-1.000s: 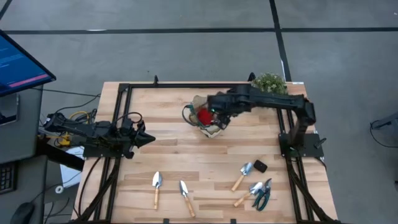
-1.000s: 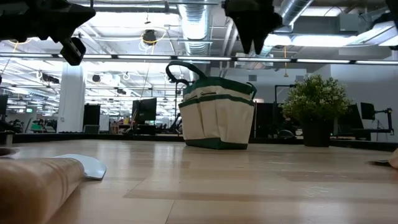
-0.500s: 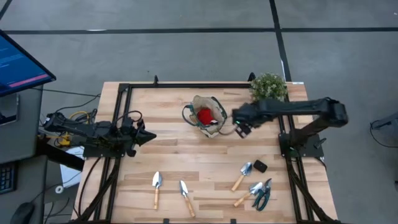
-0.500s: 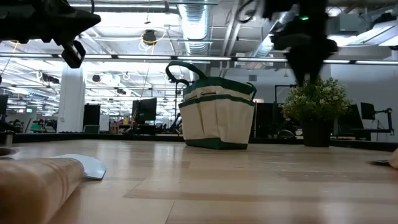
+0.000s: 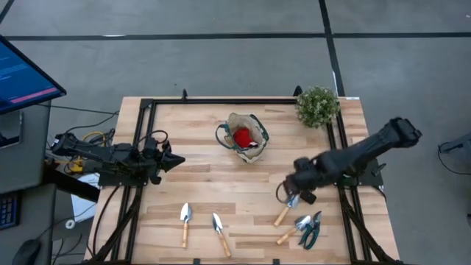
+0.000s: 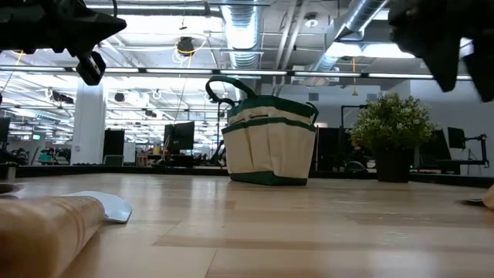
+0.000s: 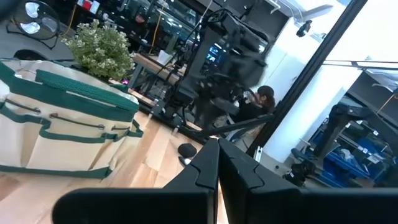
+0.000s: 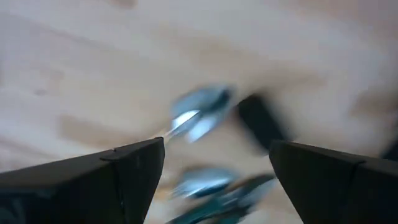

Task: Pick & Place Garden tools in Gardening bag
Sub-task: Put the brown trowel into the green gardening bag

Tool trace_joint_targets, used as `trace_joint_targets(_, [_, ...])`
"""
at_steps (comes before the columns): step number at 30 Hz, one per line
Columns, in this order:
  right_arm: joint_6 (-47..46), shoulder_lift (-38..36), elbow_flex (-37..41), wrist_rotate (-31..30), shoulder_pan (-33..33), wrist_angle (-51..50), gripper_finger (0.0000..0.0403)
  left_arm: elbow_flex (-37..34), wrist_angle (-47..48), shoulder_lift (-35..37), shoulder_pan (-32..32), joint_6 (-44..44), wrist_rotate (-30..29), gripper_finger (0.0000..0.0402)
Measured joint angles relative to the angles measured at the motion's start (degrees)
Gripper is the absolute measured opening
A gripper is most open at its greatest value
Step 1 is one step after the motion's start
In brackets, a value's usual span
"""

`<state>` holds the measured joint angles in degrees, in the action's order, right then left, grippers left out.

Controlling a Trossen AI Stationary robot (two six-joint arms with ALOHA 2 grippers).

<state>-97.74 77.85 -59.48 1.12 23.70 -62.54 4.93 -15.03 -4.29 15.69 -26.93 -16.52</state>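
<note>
Bench (image 5: 206,177): pale wood, black frame rails along its edges.

Bag (image 5: 246,138): beige canvas tote with green trim, standing upright toward the far middle of the bench. A red glove (image 5: 241,136) shows inside its open mouth.

Tools outside the bag, all lying flat along the near edge:
- Trowel (image 5: 185,221), near left, silver head, pale wooden handle.
- Second trowel (image 5: 219,230), just beside the first.
- Third trowel (image 5: 286,207), near right, head pointing toward the right arm.
- Fork (image 5: 295,228), just beside the shears.
- Shears (image 5: 312,227), dark handles, blades partly overlapping the fork's head.

Also present: black block (image 5: 307,196) near the third trowel; potted plant (image 5: 318,105) at the far right corner.

Right end effector (image 5: 293,193): hanging over the head of the third trowel, fingers spread wide, holding nothing. The wrist view looks down between them at that trowel's head, the block and the shears.

Left end effector (image 5: 175,163): parked at the left side of the bench, well apart from every tool, fingers pressed together.

Handling, as judged: the trowel is likely light and rigid; the polished head looks slippery, so the wooden handle or the neck offers the surer hold. Lying flat, it leaves little room under it for the fingers.
</note>
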Motion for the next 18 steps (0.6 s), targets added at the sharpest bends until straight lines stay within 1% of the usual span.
trace_joint_targets(3, [-11.68,3.64,0.00,1.60,3.76,7.72,0.0281,0.00,-0.04,0.00,-0.01,-0.60,0.01,0.0007])
trace_joint_targets(7, [-20.01,9.27,0.00,4.48,7.44,14.03,0.0281,0.00,-0.36,0.00,-0.01,-1.04,0.01,0.0007])
trace_joint_targets(10, [-24.04,12.86,0.02,5.25,9.08,18.00,0.0281,0.01,-0.49,0.00,0.00,-1.04,0.01,0.0007])
trace_joint_targets(13, [-27.57,15.50,0.02,5.11,8.89,20.35,0.0281,0.00,-0.61,0.00,0.00,-1.27,0.03,0.0007])
trace_joint_targets(18, [-28.34,19.35,-0.04,5.01,7.65,21.42,0.0281,0.00,-0.94,0.00,-0.01,-2.09,0.18,0.0007])
